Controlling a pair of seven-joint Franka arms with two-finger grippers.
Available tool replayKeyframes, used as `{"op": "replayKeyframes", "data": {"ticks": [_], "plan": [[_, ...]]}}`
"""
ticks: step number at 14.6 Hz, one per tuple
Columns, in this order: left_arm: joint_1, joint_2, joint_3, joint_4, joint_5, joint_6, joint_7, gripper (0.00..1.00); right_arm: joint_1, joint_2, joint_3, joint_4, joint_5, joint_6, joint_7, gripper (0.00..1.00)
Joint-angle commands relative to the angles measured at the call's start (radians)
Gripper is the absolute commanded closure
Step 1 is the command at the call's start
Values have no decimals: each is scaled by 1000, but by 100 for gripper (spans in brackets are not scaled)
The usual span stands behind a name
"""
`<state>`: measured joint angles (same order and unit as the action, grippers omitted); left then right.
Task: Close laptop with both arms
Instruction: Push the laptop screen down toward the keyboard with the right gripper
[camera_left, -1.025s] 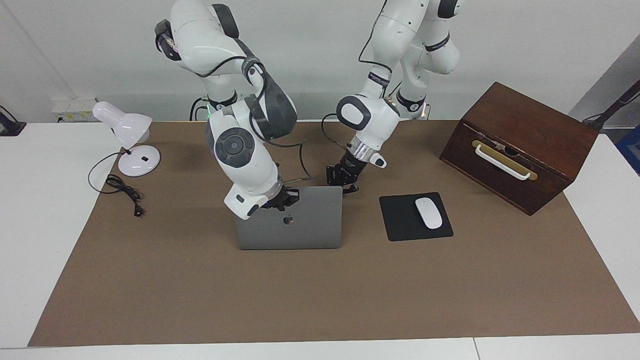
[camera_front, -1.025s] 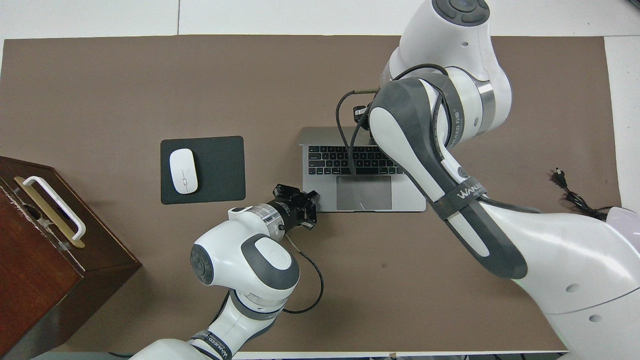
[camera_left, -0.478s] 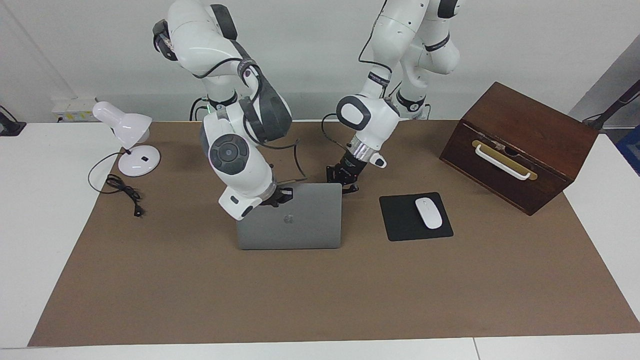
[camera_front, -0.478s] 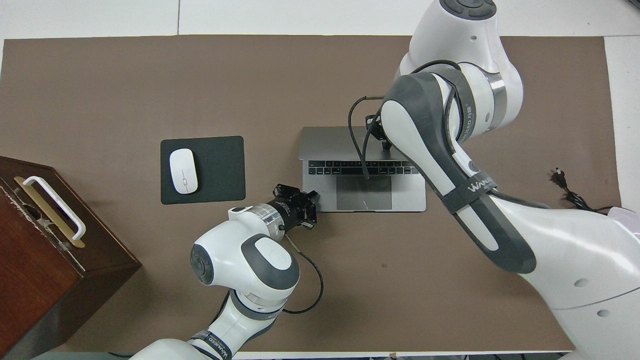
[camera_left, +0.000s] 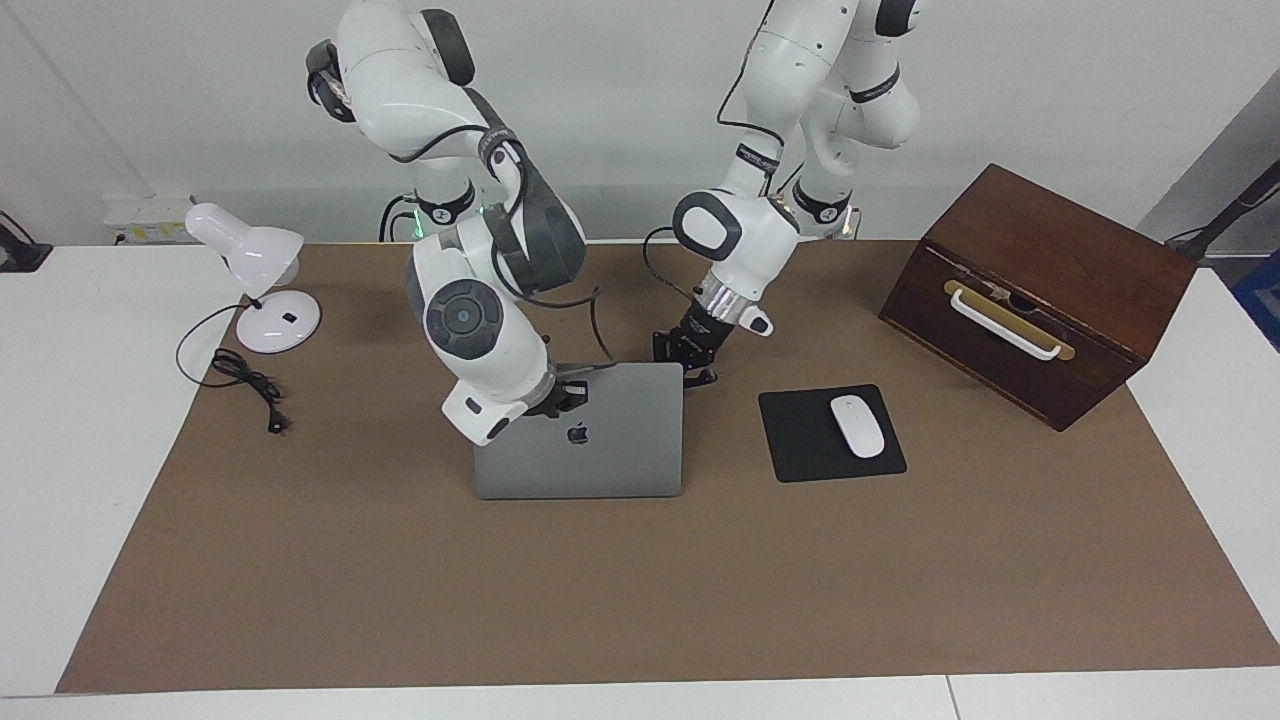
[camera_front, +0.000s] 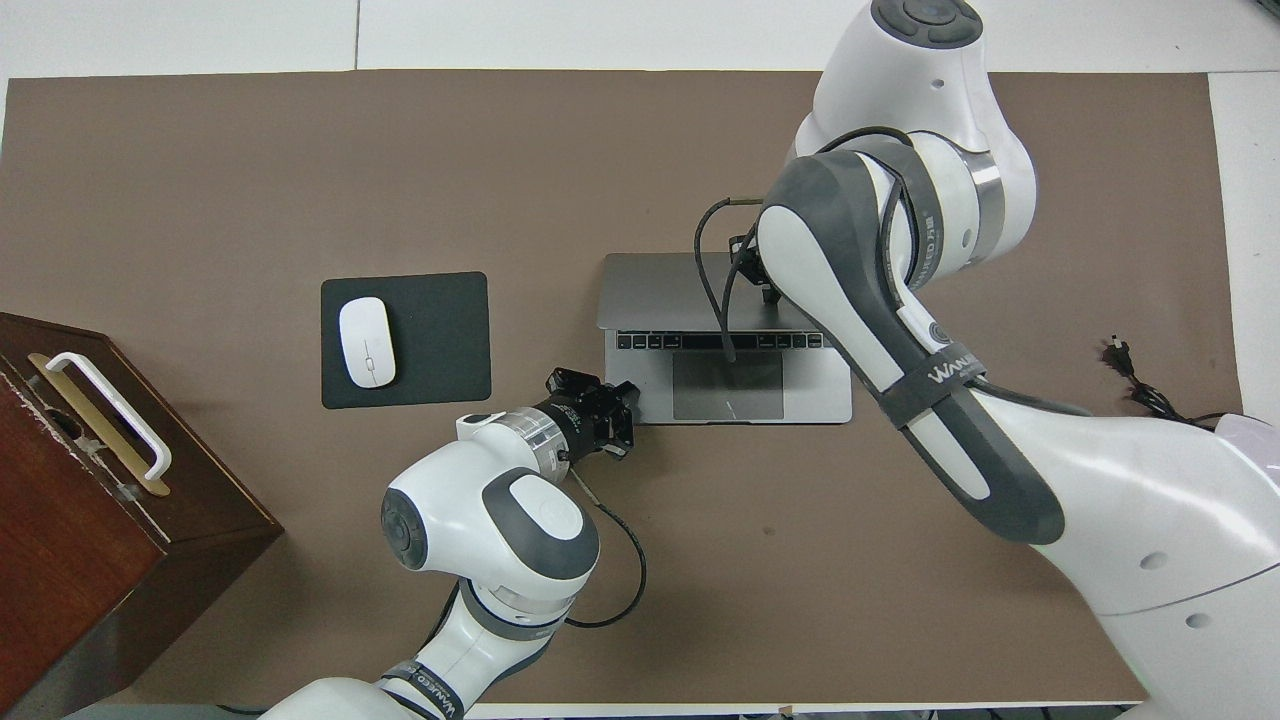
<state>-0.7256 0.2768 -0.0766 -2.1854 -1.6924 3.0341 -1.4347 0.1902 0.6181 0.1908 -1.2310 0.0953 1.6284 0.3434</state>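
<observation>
The laptop (camera_left: 580, 440) sits mid-table, lid half lowered; the right gripper (camera_left: 565, 397), fingers shut on nothing, presses the lid's back, hinge at its twelve o'clock; the left gripper (camera_left: 688, 352), likewise shut, braces the base's corner.

Silver-grey laptop (camera_left: 590, 440) mid-mat, lid tilted low over keyboard, partly open.

Laptop (camera_front: 640, 290) partly closed, seen from above.
Right tool (camera_front: 768, 292) presses the lid; left tool (camera_front: 618, 412), shut, touches the base's corner.
</observation>
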Motion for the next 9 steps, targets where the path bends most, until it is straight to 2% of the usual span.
{"op": "replayKeyframes", "data": {"ticks": [1,9], "plan": [[-9,35,11,7,-7,22,17,100,-12,-1,19,-45,15,47,26,100],[-5,33,11,3,-7,20,30,100,-9,3,21,-68,17,97,39,100]]}}
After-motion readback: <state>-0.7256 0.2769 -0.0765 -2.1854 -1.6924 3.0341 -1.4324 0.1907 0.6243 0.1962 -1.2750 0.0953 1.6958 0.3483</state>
